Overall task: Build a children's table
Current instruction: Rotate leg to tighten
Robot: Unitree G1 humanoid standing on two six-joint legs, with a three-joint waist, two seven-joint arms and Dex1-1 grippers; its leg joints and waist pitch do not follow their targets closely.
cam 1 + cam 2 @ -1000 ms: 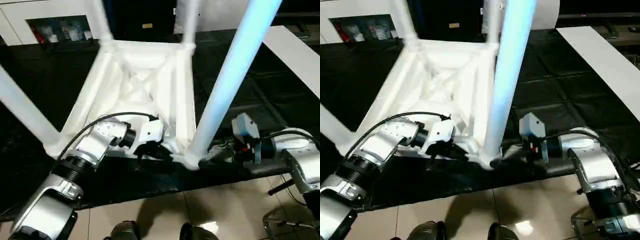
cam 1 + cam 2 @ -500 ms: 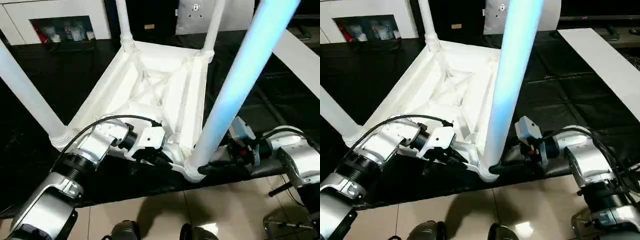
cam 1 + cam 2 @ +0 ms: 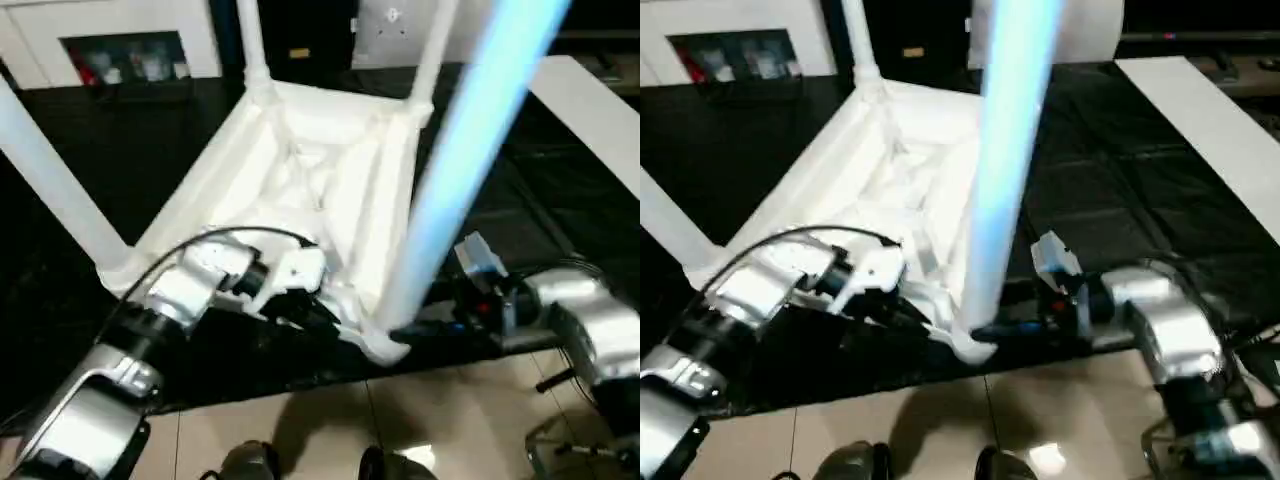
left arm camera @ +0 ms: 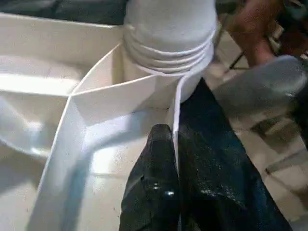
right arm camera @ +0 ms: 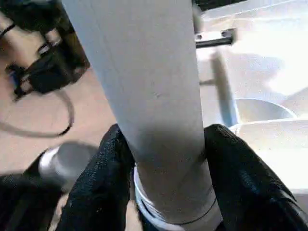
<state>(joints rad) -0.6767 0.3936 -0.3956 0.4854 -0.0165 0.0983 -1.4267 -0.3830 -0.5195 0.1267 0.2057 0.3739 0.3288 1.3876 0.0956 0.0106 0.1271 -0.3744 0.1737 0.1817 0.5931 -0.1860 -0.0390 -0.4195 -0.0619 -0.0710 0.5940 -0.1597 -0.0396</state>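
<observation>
Four legs stand up from the upside-down table top on the black cover; head views are blurred and the leg tops run out of frame. Nearest leg rises from the front corner at the cover's edge, tiled floor below, white cabinet behind. Left wrist view: left gripper is closed, pinching the top's thin rim just beside the corner socket. Right wrist view: right gripper clamps the leg's base between both fingers, socket half hidden.
</observation>
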